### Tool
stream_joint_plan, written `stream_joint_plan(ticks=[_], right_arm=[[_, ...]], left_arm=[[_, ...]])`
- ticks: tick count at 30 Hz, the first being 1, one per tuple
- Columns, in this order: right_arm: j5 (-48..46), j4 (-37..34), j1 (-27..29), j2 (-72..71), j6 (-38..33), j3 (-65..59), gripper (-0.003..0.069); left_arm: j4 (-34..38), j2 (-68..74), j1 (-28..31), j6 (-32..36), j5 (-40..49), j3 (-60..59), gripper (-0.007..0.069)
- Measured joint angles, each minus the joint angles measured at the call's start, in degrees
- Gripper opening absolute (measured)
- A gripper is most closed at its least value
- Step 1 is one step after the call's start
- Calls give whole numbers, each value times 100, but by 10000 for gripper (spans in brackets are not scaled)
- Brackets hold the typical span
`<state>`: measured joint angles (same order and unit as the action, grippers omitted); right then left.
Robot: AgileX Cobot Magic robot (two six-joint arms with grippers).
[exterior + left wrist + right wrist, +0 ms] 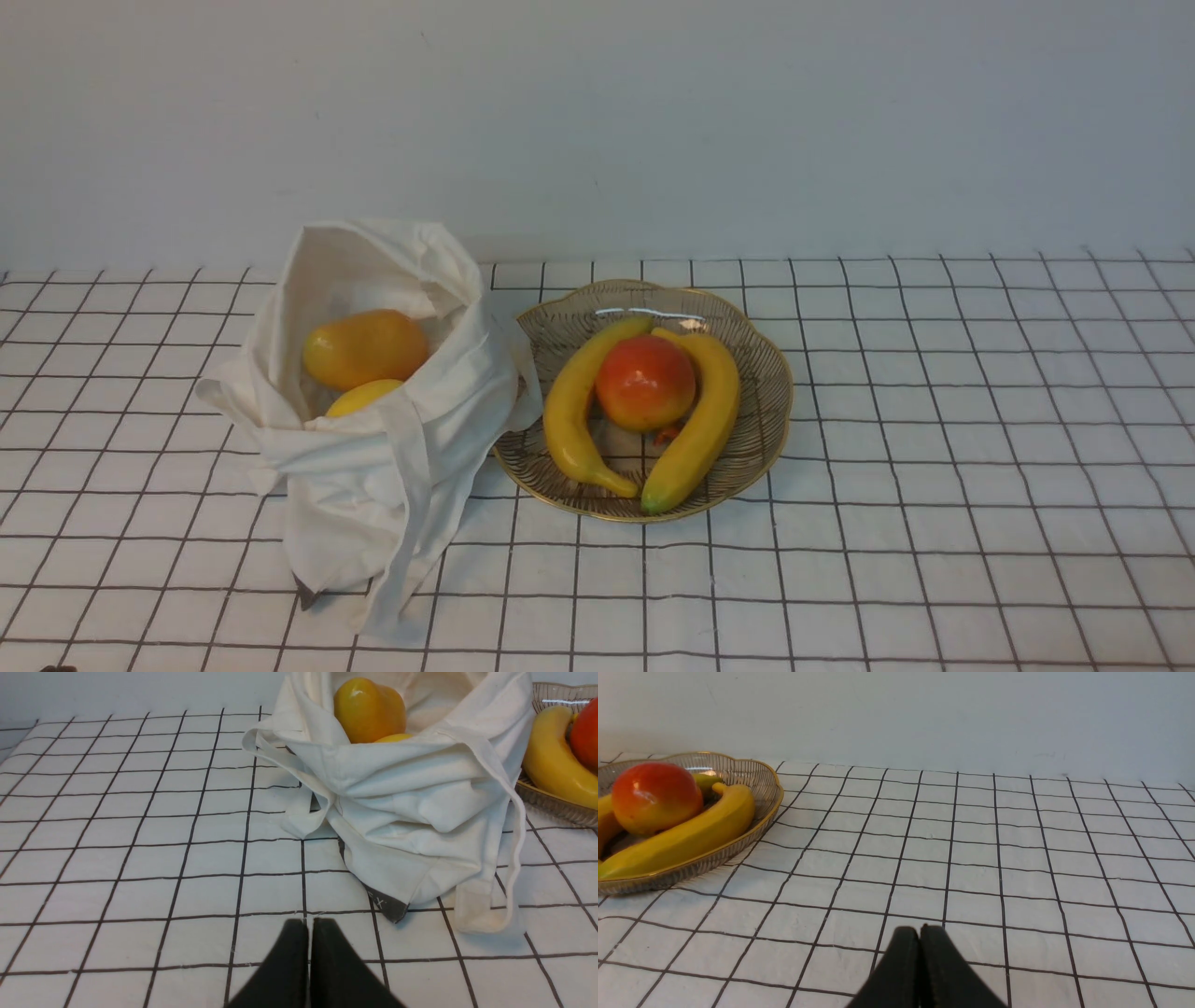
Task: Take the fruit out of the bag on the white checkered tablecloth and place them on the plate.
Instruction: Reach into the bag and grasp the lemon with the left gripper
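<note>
1. Black fingertips meet on both my left gripper (309, 921) and right gripper (921, 928), gripping nothing.
2. Mango (366, 350) and lemon (366, 397) sit in the bag (467, 411), left of the plate (770, 401).
3. My right wrist view lacks the bag; my left shows it.

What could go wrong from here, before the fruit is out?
Lemon sits low, partly hidden by the front fold of the bag; a grasp might pinch cloth.
Mango seems to rest against the lemon, so lifting it could shift the lemon deeper.
Plate already holds two bananas and a red-orange fruit; additions may roll off.
</note>
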<state>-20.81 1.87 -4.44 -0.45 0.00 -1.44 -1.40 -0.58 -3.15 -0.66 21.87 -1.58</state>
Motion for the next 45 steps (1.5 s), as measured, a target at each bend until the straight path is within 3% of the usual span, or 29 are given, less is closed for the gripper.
stream_joint_plan(ticks=[6, 11, 15, 18, 22, 27, 28, 32, 34, 36, 40, 45], right_arm=[[0, 0, 0, 0, 0, 0, -15], [0, 0, 0, 0, 0, 0, -15], [0, 0, 0, 0, 0, 0, -15], [0, 0, 0, 0, 0, 0, -15], [0, 0, 0, 0, 0, 0, -15], [0, 0, 0, 0, 0, 0, -15], [0, 0, 0, 0, 0, 0, -15], [0, 0, 0, 0, 0, 0, -15], [0, 0, 0, 0, 0, 0, -15], [0, 0, 0, 0, 0, 0, -15], [0, 0, 0, 0, 0, 0, -15], [0, 0, 0, 0, 0, 0, -15]], left_arm=[[348, 0, 0, -148, -115, -6, -8], [2583, 0, 0, -1250, -272, -6, -8], [5010, 0, 0, -2167, -328, -6, -8], [5892, 0, 0, -2224, -443, -6, -8], [6398, 0, 0, -2136, -569, -6, -8], [6516, 0, 0, -1419, -339, 135, -8], [6520, 0, 0, -957, -162, 480, -8], [6456, 272, 0, -215, 196, 1246, -8], [5917, 1269, 0, 359, 1023, 2175, -8], [5663, 1604, 0, 441, 1425, 2405, -8], [3891, 3567, 0, 589, 3157, 3540, -8], [2240, 5670, 0, 456, 3834, 4821, -7]])
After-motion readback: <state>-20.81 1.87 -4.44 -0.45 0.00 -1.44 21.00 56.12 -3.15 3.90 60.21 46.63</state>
